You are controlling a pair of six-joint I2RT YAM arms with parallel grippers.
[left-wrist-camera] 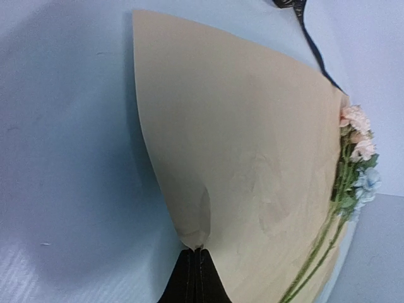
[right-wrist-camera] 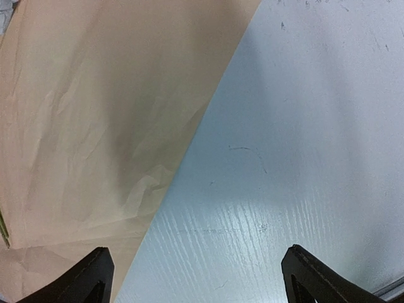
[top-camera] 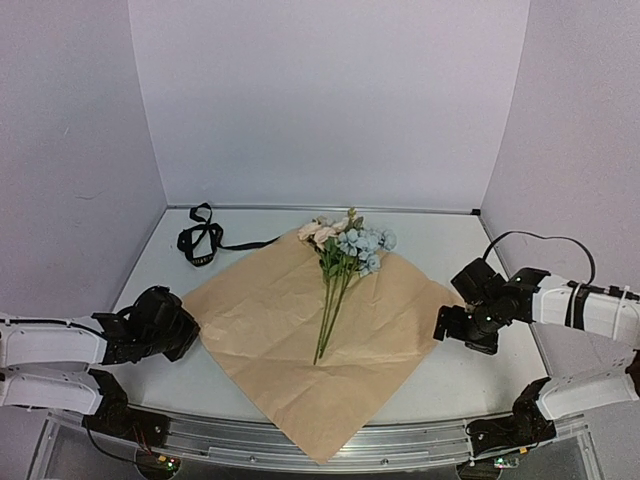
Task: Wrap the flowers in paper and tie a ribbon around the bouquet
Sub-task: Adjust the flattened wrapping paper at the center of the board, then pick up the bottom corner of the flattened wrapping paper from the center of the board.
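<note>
With our left gripper (left-wrist-camera: 197, 254) pinched shut on the paper's (top-camera: 265, 315) left corner and our right gripper (right-wrist-camera: 197, 255) spread wide over its right edge, we should lift and fold gently over the flowers (top-camera: 345, 248) lying mid-sheet, not dragging them.

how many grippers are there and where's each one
2. The left gripper is shut on the paper's left corner; the right gripper hangs open over the paper's right edge. None seem hidden.
</note>
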